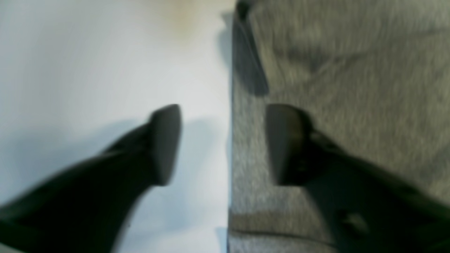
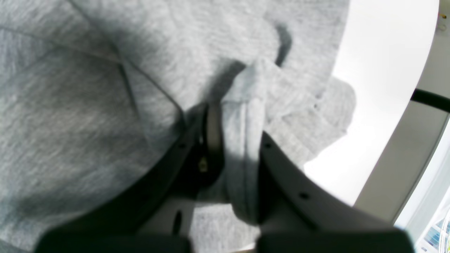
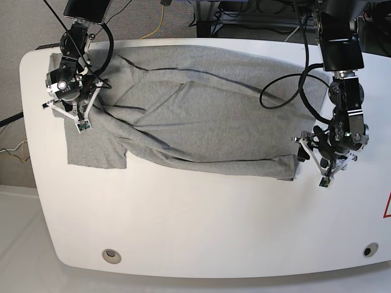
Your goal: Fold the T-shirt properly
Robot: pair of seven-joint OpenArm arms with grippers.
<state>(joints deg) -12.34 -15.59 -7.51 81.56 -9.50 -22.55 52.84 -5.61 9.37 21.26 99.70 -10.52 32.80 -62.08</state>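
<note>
Closest up, the right claw (image 2: 239,154) is clenched on a bunched fold of the T-shirt (image 3: 201,116), grey knit pinched between its jaws near the rounded edge of the white surface (image 3: 201,226). The shirt lies spread across the far half of that surface, wrinkled, one sleeve sticking out flat toward the front. Over at the other end, the left claw (image 1: 223,144) hangs released, jaws apart, straddling the shirt's straight edge, gripping nothing.
</note>
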